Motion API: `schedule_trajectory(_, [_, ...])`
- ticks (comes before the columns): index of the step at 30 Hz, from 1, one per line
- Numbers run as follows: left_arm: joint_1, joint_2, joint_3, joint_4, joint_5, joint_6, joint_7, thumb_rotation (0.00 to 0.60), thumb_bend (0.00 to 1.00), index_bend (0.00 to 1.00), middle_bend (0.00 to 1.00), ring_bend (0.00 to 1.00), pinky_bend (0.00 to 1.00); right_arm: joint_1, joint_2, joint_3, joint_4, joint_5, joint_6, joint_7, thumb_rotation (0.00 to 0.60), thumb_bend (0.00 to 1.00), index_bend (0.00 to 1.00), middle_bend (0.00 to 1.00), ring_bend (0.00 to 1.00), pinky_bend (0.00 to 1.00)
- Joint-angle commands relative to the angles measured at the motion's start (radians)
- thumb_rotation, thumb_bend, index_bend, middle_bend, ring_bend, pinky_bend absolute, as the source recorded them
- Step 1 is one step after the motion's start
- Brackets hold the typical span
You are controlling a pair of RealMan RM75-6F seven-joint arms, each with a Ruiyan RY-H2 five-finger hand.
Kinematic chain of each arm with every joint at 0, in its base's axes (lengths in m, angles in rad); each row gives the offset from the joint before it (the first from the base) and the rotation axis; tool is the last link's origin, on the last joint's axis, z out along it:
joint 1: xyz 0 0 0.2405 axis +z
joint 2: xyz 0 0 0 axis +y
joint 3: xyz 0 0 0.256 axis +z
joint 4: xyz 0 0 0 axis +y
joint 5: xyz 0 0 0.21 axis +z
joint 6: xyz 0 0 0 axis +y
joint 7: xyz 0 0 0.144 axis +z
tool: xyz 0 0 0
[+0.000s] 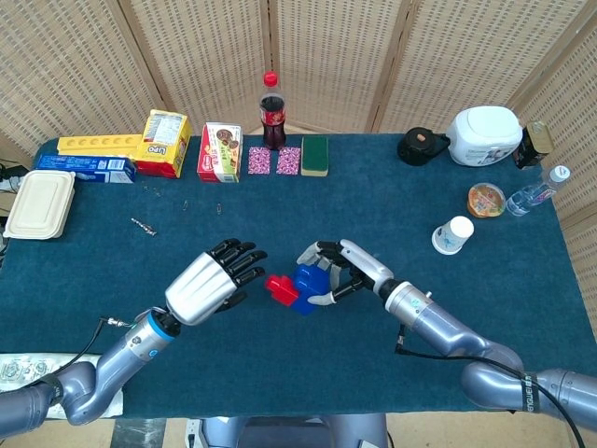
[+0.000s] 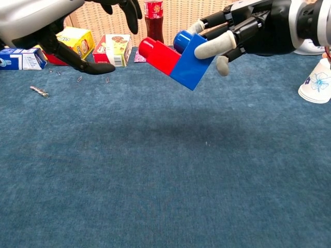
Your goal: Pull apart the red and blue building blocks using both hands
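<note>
The joined blocks hang above the blue table cloth: a red block [image 2: 158, 56] [image 1: 280, 288] stuck into a blue block [image 2: 189, 63] [image 1: 307, 279]. My right hand [image 1: 338, 272] [image 2: 243, 28] grips the blue block, with the red end pointing left. My left hand [image 1: 213, 283] [image 2: 62, 20] hovers just left of the red block, fingers spread, holding nothing. A small gap separates its fingertips from the red block.
Along the far edge stand yellow and red boxes [image 1: 166, 142], a cola bottle [image 1: 271, 113], a green sponge [image 1: 314, 155] and a white container [image 1: 483, 135]. A paper cup [image 1: 453, 234] stands at the right, a screw [image 1: 143, 226] and paper clips at the left.
</note>
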Motion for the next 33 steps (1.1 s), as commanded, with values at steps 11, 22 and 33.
schedule_trajectory(11, [-0.067, -0.078, -0.016, 0.029, -0.032, -0.023, 0.032, 0.6, 0.25, 0.42, 0.32, 0.27, 0.33, -0.006, 0.01, 0.007, -0.005, -0.054, 0.0, 0.061, 0.6, 0.21, 0.52, 0.56, 0.69, 0.6])
schedule_trajectory(22, [-0.087, -0.113, -0.009, 0.045, -0.039, -0.003, 0.039, 0.6, 0.26, 0.49, 0.32, 0.27, 0.33, 0.003, 0.012, -0.003, -0.002, -0.063, 0.0, 0.081, 0.6, 0.21, 0.53, 0.57, 0.7, 0.6])
schedule_trajectory(33, [-0.092, -0.108, 0.019, 0.059, -0.03, 0.012, 0.039, 0.6, 0.3, 0.62, 0.32, 0.27, 0.33, 0.011, 0.014, -0.018, 0.017, -0.058, 0.001, 0.081, 0.6, 0.21, 0.53, 0.57, 0.7, 0.6])
